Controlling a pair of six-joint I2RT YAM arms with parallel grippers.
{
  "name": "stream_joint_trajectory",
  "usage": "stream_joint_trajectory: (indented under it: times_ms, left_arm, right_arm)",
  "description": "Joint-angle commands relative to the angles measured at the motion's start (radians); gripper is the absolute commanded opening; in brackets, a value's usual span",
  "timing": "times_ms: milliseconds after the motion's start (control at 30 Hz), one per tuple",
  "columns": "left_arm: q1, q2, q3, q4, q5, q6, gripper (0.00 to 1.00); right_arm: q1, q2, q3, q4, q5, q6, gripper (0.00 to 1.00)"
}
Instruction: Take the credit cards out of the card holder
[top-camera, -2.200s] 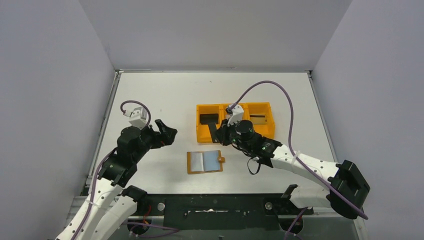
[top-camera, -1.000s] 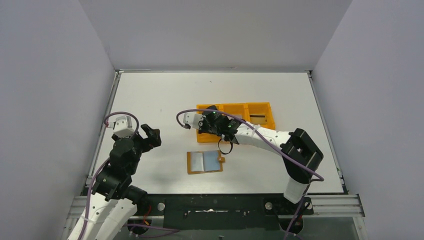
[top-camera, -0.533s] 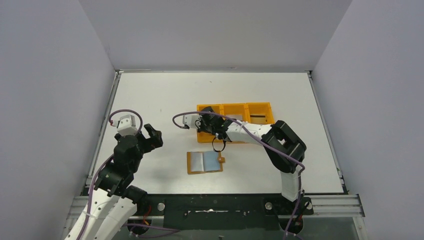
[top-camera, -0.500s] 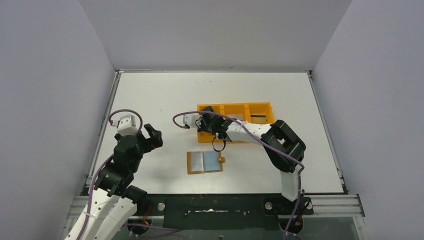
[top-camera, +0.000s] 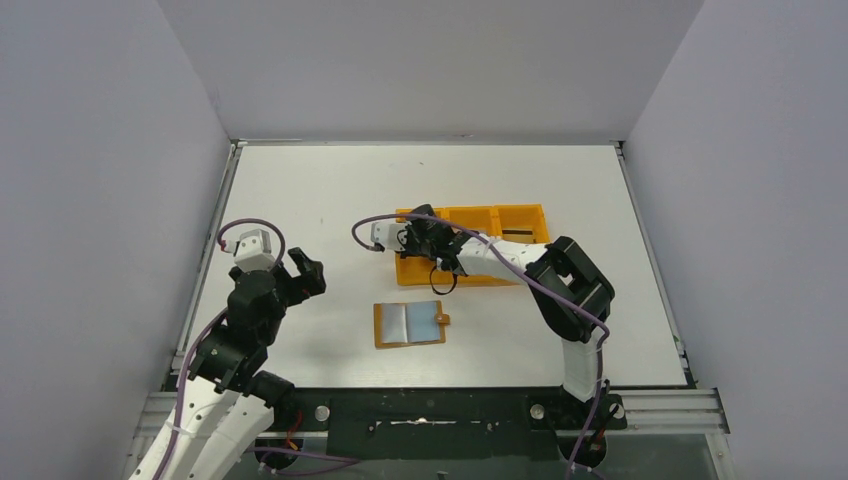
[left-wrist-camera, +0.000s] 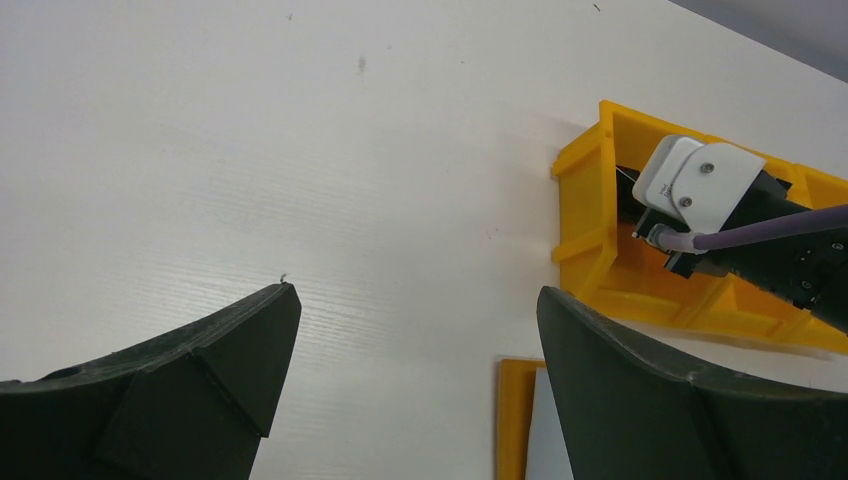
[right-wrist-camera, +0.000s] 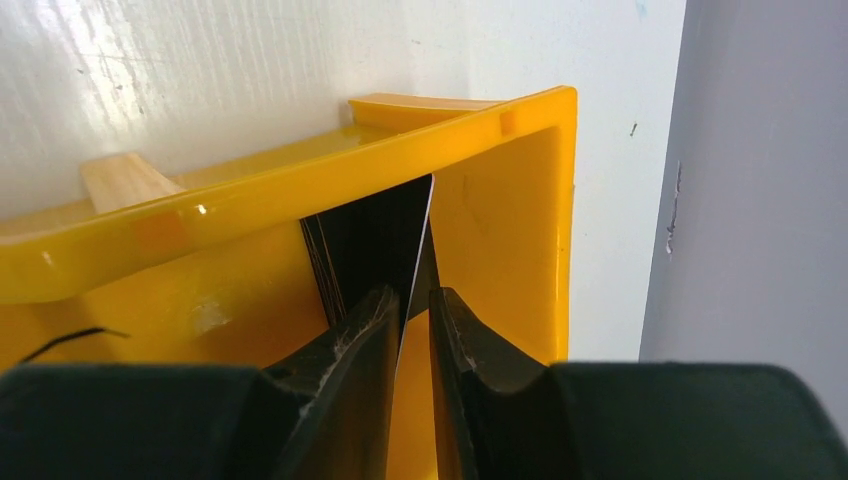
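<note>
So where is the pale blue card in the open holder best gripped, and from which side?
Probably by one edge, from above and tilted low: the pale blue card lies flat in the open card holder, so only edges offer a grip. Which edge is free of the pocket is too small to tell.

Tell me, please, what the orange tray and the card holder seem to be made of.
Orange tray: probably moulded plastic, glossy; bright highlights run along its smooth rim. Card holder: perhaps leather or imitation, matt tan border with greyish pockets; too small to be sure.
</note>
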Motion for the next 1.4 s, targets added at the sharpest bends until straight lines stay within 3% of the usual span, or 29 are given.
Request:
stream_joint_trajectory:
  times_ms: [0,267,500,600,1033,1300,1367]
  left_arm:
    - [0.006,0.003,0.034,0.02,0.008,0.003,0.9]
    - [0.006,0.005,0.032,0.02,0.007,0.005,0.91]
    - [0.007,0.007,0.032,0.019,0.007,0.006,0.91]
    - [0.006,0.007,0.029,0.019,0.005,0.006,0.91]
    - [0.007,0.006,0.03,0.02,0.005,0.008,0.91]
    - [0.007,0.013,0.029,0.022,0.007,0.008,0.91]
    - [0.007,0.016,0.028,0.022,0.005,0.008,0.91]
  right_arm:
    - [-0.005,-0.009,0.044,-0.01,-0.024,-0.03,0.2]
    - [-0.008,-0.01,0.038,-0.046,-0.031,-0.058,0.15]
    - [-0.009,0.0,0.054,-0.03,-0.065,-0.081,0.01]
    - [-0.011,-0.02,0.049,-0.016,-0.093,-0.079,0.0]
    - [-0.06,-0.002,-0.012,0.054,-0.143,-0.179,0.03]
    - [-0.072,0.019,-0.001,0.034,-0.162,-0.167,0.11]
    - [-0.073,0.015,0.004,0.016,-0.165,-0.156,0.19]
